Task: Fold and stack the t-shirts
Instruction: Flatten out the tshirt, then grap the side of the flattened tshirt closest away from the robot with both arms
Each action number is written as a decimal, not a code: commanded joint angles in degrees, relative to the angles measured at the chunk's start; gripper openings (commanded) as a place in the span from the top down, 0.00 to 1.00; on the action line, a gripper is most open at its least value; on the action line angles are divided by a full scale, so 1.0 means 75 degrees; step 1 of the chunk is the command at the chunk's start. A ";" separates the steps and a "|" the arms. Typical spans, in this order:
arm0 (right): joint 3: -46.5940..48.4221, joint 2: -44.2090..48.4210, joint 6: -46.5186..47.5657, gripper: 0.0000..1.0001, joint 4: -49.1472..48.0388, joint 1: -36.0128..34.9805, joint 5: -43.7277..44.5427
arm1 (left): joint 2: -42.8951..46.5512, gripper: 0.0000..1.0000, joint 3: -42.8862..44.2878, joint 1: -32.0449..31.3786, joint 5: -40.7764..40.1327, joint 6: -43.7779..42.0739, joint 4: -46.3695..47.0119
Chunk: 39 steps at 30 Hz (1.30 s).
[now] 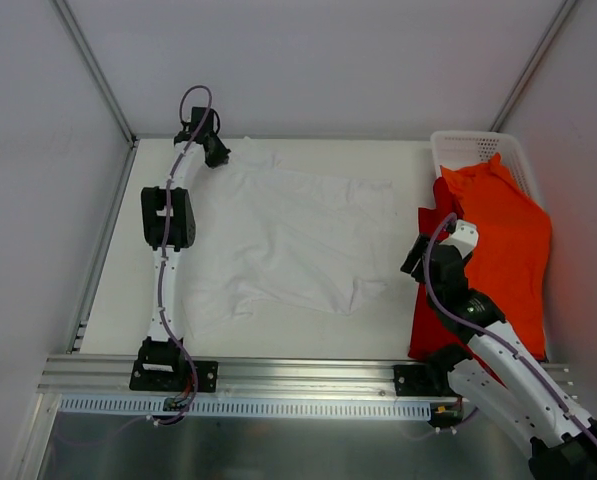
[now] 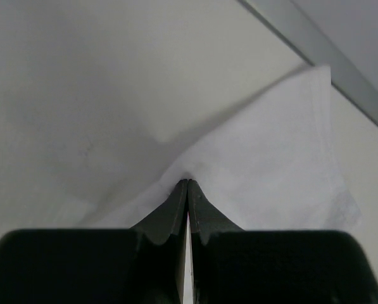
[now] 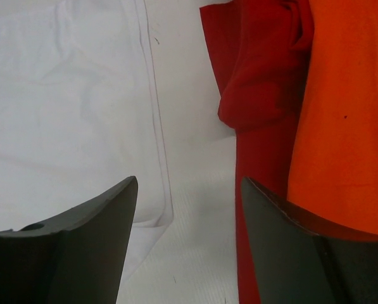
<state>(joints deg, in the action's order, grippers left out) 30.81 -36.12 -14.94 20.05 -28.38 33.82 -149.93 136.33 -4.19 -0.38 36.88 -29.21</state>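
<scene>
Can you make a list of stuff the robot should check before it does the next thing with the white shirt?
1. Left gripper pinching a corner of the white t-shirt: ok, it is shut on the cloth.
2. Right gripper free to help: ok, it is open and holds nothing.
3. White t-shirt lying smooth: not ok, it is wrinkled and the near edge is bunched.
4. Orange t-shirt and red t-shirt out of the way: ok, a strip of bare table separates them from the white one.
5. One layer or two in the left gripper: cannot tell.
</scene>
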 commanded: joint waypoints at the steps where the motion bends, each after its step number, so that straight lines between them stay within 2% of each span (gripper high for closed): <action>1: -0.0100 -0.0339 -0.0106 0.30 -0.0528 -0.0036 -0.0056 | -0.0283 1.00 0.0864 0.0229 -0.0359 0.0109 -0.0043; 6: -0.0147 -0.0879 -0.0246 0.28 -0.0612 -0.0048 -0.0337 | -0.0109 1.00 0.0854 0.0324 -0.0499 -0.0078 0.1022; 7: -0.0135 -0.0891 -0.0258 0.26 -0.0565 -0.0048 -0.0396 | 0.0020 0.76 0.0819 0.0324 -0.0407 -0.0159 0.1198; 8: -0.0135 -0.0891 -0.0281 0.23 -0.0518 -0.0048 -0.0455 | 0.0184 0.58 0.0784 0.0312 -0.0244 -0.0218 0.1362; 9: -0.0112 -0.0856 -0.0282 0.14 -0.0471 -0.0048 -0.0594 | 0.0627 0.43 0.0737 0.0289 -0.0103 -0.0265 0.1642; 11: 0.0087 -0.0763 -0.0316 0.06 -0.0191 -0.0083 -0.0771 | 0.1260 0.18 0.0398 0.0102 -0.0101 -0.0394 0.1878; 12: 0.0192 -0.0681 -0.0340 0.02 -0.0050 -0.0118 -0.0876 | 0.2041 0.13 0.0165 -0.0003 -0.0206 -0.0476 0.2181; 14: 0.0579 -0.0576 -0.0515 0.00 0.0407 -0.0304 -0.0982 | 0.3283 0.01 -0.0690 -0.0307 -0.0406 -0.0768 0.2824; 18: 0.1083 -0.0516 -0.1182 0.00 0.1169 -0.0807 -0.1274 | 0.5057 0.01 -0.2246 -0.0684 -0.0616 -0.0958 0.2993; 22: 0.0909 -0.0936 -0.2050 0.01 0.0738 -0.1511 -0.1802 | 0.6920 0.01 -0.4029 -0.1058 -0.1260 -0.0886 0.3004; 26: 0.0662 -0.2107 -0.2508 0.14 -0.0141 -0.2285 -0.1827 | 0.8816 0.01 -0.5822 -0.1176 -0.1356 -0.0875 0.2992; 28: 0.0767 -0.3111 -0.2508 0.17 -0.0564 -0.2532 -0.1768 | 0.9394 0.01 -0.6971 -0.1176 -0.1379 -0.0863 0.2981; 29: 0.0976 -0.3466 -0.2497 0.27 -0.0622 -0.2555 -0.1721 | 0.9930 0.01 -0.7299 -0.1176 -0.1355 -0.0898 0.2992; 31: 0.1235 -0.4146 -0.2450 0.34 -0.0752 -0.2567 -0.1709 | 1.0460 0.01 -0.8167 -0.1176 -0.1286 -0.1073 0.2981; 34: 0.1786 -0.5085 -0.2309 0.35 -0.0717 -0.2579 -0.1592 | 1.1688 0.01 -0.9187 -0.1176 -0.1168 -0.1436 0.2876; 39: 0.2208 -0.5484 -0.2285 0.36 -0.0623 -0.2649 -0.1463 | 1.3133 0.01 -1.0686 -0.1176 -0.1133 -0.1859 0.2712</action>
<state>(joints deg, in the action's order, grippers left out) 43.70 -77.34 -31.51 16.99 -47.68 21.15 -59.48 59.11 -13.06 -9.17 26.44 -10.15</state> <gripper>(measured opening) 0.645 0.990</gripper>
